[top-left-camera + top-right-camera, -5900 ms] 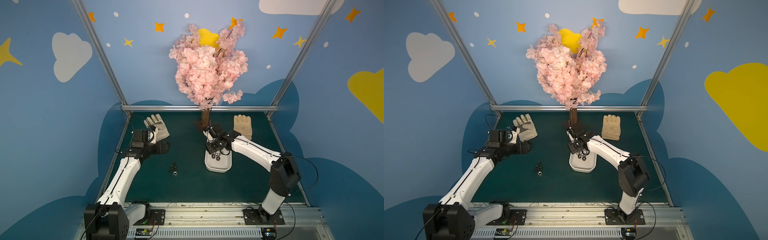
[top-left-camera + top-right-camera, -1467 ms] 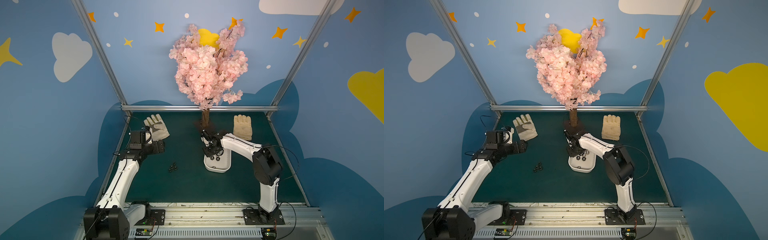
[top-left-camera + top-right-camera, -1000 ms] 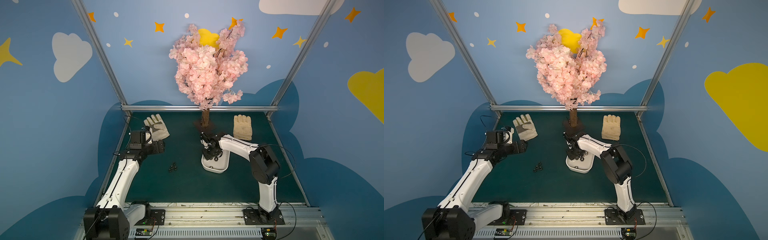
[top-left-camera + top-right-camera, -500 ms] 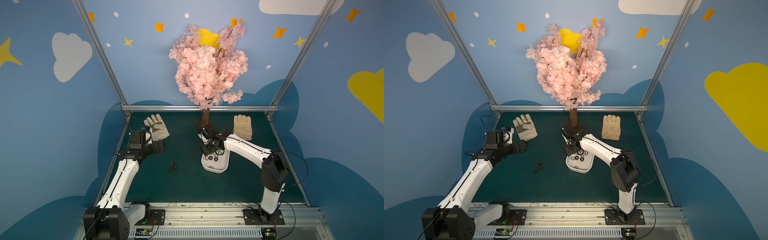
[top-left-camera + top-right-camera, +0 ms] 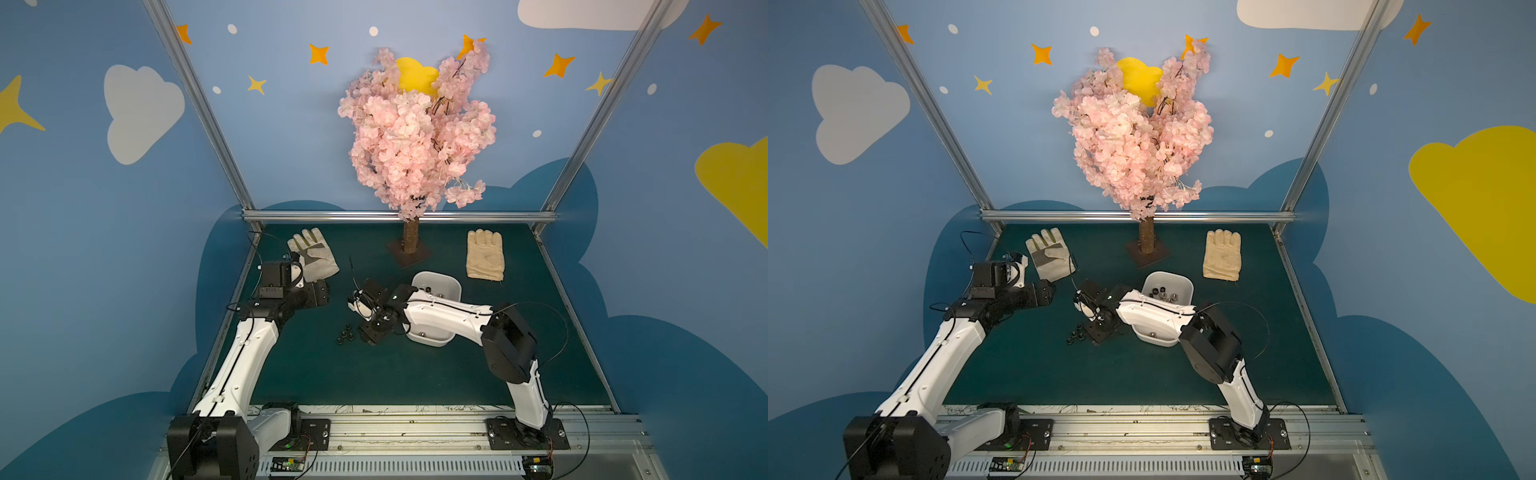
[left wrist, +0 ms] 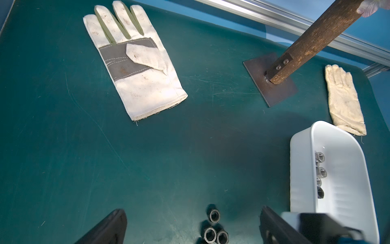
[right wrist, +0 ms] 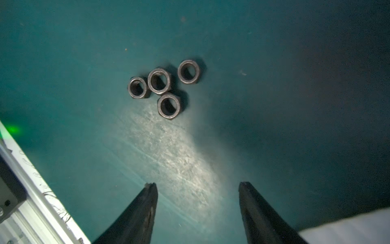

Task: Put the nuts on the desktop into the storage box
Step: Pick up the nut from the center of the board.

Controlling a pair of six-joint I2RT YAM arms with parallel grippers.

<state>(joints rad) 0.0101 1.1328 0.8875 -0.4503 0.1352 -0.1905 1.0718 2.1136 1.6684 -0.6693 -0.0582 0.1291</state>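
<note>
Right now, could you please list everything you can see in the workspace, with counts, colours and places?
loose nuts: four, dark grey, clustered on the desktop beside the storage box
boxed nuts: several, silver and dark, inside the storage box; partly hidden by the right arm
storage box: one, white, mid-desktop
patched glove: one, pale with grey palm, far left
cream glove: one, far right
blossom tree: one, pink, brown trunk, far middle
desktop: one, dark green
left arm: white and black, near the patched glove, jaws open
right arm: white and black, across the storage box, jaws open and empty by the loose nuts
</note>
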